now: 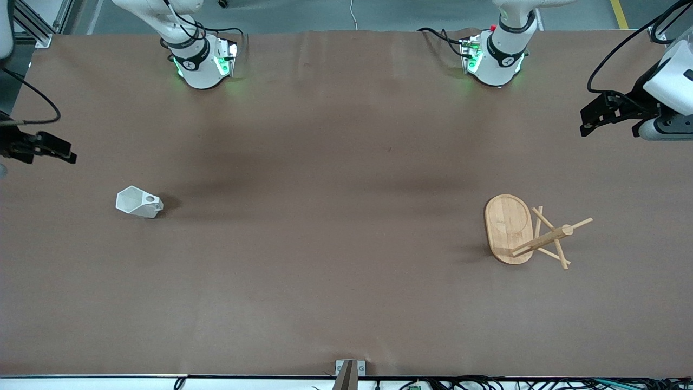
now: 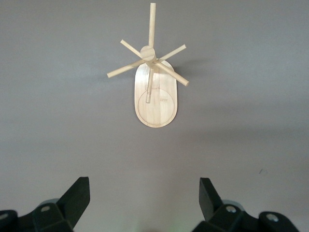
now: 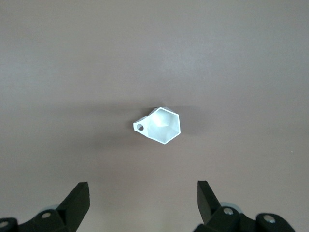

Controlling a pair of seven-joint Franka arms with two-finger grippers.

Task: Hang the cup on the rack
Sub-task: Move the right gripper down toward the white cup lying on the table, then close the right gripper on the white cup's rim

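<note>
One cup [image 1: 138, 202] upright, handle toward rack [image 1: 533, 232].

The left claw [image 2: 145, 205] hangs in the air with its two black fingers [image 2: 72, 198] spread wide and nothing between them. Below and ahead of it, well apart, the bamboo rack [image 2: 155, 104] stands upright on the brown table [image 2: 251, 121].

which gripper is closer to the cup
Right. The right gripper hangs open over the table's right-arm end, beside the cup. The left gripper hangs open over the left-arm end, by the rack.
</note>
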